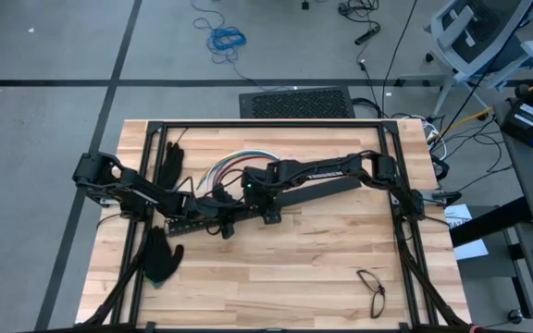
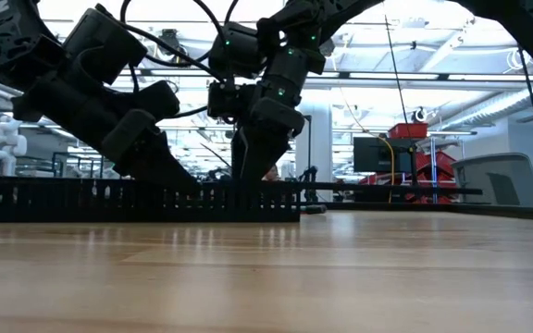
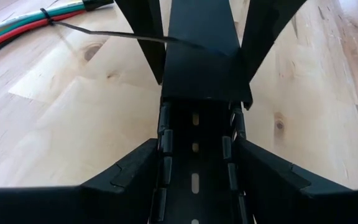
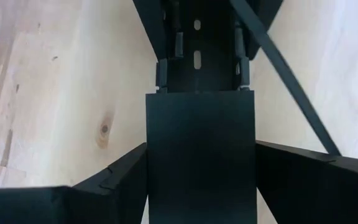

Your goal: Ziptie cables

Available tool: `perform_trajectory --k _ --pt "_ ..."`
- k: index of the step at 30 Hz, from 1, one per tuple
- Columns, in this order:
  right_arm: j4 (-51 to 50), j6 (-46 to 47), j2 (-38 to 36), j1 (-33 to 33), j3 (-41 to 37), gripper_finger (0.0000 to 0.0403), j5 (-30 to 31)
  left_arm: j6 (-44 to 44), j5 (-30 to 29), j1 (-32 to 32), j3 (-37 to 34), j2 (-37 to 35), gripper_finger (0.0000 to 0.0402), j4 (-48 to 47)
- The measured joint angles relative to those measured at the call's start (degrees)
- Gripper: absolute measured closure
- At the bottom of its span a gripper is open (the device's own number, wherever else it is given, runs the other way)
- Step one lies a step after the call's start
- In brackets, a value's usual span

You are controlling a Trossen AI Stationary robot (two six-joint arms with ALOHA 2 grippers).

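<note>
Table: pale wood table [image 1: 276, 268], a workshop room with cords on the floor beyond.
Left pincer: the left pincer [image 3: 194, 180] straddles the slotted black bar [image 3: 194, 186], fingers [image 3: 129, 174] against its side walls, clenched on it.
Right pincer: the right pincer [image 4: 199, 162] faces the left pincer, gripping the flat black cover [image 4: 199, 149] at the bar's end.
Cables: the cables [image 1: 234, 165] lie well apart, beyond both pincers, already banded by one ziptie [image 3: 120, 35] with a loose tail.
Gloves: black gloves [image 1: 162, 254] lie beside the left arm.
Risk: judged, the cover could skew or jam if either pincer twists; the ziptie tail may catch underneath.
</note>
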Motion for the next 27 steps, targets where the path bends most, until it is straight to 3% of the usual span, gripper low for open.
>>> perform_trajectory --k 27 --pt "4.4 0.6 0.2 1.3 0.0 0.016 -0.6 0.5 0.0 0.0 0.1 0.1 0.0194 1.9"
